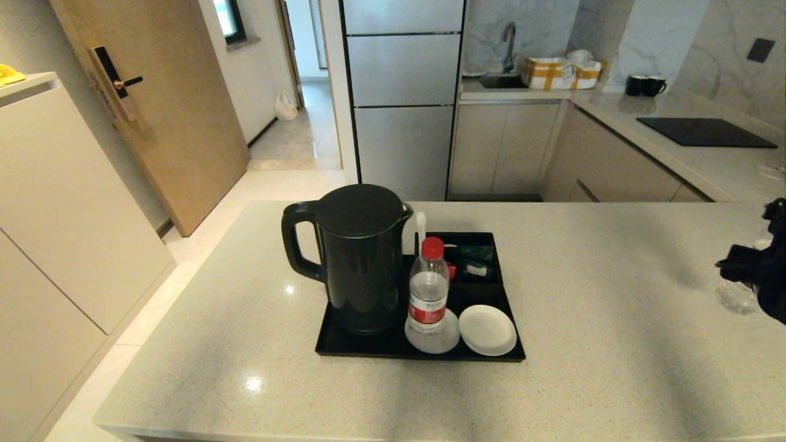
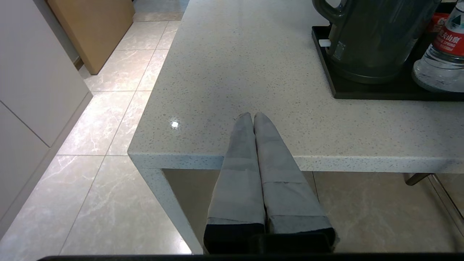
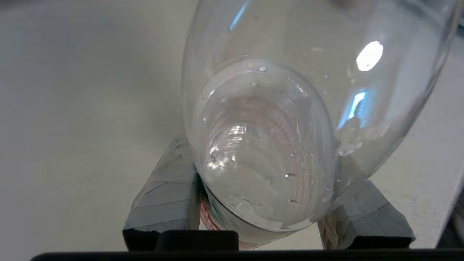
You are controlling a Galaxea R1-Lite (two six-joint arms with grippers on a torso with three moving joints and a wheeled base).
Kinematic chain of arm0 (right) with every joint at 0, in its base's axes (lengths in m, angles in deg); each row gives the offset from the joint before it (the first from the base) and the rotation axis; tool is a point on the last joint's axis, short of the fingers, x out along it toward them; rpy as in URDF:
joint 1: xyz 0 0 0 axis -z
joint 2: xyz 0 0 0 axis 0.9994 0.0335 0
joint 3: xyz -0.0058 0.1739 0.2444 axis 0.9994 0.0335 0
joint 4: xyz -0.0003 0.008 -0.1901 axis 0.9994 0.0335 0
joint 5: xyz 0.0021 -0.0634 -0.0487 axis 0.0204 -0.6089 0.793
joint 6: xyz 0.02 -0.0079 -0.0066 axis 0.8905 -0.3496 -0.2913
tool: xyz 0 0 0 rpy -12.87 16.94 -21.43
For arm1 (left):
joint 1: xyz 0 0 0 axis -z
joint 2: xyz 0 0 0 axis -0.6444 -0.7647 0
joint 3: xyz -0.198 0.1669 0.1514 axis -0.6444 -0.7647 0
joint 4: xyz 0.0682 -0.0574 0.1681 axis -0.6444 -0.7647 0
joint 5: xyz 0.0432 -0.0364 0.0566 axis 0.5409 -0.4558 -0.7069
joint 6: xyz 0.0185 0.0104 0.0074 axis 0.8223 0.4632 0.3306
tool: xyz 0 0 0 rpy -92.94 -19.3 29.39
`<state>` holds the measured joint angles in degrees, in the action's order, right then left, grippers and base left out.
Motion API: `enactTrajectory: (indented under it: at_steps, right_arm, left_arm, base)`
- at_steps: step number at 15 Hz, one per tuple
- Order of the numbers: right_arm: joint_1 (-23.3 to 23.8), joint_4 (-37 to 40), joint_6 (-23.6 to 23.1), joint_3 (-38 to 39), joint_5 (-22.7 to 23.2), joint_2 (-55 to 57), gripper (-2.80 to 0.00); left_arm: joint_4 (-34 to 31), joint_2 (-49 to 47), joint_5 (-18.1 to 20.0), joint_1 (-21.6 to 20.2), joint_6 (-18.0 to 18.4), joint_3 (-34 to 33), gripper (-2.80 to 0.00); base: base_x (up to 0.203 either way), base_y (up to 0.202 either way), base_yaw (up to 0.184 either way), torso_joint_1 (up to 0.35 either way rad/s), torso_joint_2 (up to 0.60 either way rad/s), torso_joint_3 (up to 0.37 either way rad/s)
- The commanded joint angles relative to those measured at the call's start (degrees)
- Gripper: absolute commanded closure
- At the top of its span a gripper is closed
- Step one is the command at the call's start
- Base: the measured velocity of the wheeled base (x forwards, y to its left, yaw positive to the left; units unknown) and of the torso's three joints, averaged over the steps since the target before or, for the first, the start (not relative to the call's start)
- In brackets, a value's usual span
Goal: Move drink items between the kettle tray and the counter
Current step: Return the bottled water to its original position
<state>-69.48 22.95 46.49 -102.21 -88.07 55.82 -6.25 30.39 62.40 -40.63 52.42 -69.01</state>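
Bright overhead light glares on the counter (image 1: 614,344); the right end effector (image 1: 758,276) looks possibly motion-blurred.

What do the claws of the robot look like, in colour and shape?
The left claw has two long grey fingers, wrapped like tape, tapering to rounded tips, with black bases. The right claw has similar grey wrapped fingers on a black mount; from the head camera it looks black and bulky.

A water bottle (image 2: 444,50) standing on the black kettle tray (image 2: 362,92) beside the kettle (image 2: 373,36) carries a red label. White Chinese characters on it read "夫山泉"; the first character is cut off. Small white Latin capitals below them appear to read "SPRING". No other text is legible.
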Motion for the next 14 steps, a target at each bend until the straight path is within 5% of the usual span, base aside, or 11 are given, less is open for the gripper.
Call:
enactTrajectory:
  at_steps: [1, 4, 8, 11, 14]
  right_arm:
    - [-5.5, 10.4, 1.4, -0.1, 1.0, -12.7, 0.0]
    - [-18.3, 28.7, 5.7, -1.4, 2.5, -23.2, 0.0]
    - [-36.6, 40.6, 11.6, -1.1, 2.0, -29.7, 0.0]
    - [-49.5, 41.0, 14.2, 2.0, -3.6, -29.4, 0.0]
    - [-55.9, 27.7, 14.2, 6.8, -8.9, -21.7, 0.0]
  left_arm:
    - [0.0, -0.1, 0.0, 0.0, 0.0, -0.1, 0.0]
    - [0.0, -0.1, 0.0, 0.0, 0.0, -0.1, 0.0]
    - [0.0, -0.1, 0.0, -0.1, 0.0, -0.1, 0.0]
    - [0.0, -0.1, 0.0, 0.0, 0.0, -0.1, 0.0]
    - [0.0, -0.1, 0.0, 0.0, 0.0, -0.1, 0.0]
  base:
    - [0.0, 0.0, 0.0, 0.0, 0.0, 0.0]
    - [0.0, 0.0, 0.0, 0.0, 0.0, 0.0]
    - [0.0, 0.0, 0.0, 0.0, 0.0, 0.0]
    - [0.0, 0.0, 0.0, 0.0, 0.0, 0.0]
    - [0.0, 0.0, 0.0, 0.0, 0.0, 0.0]
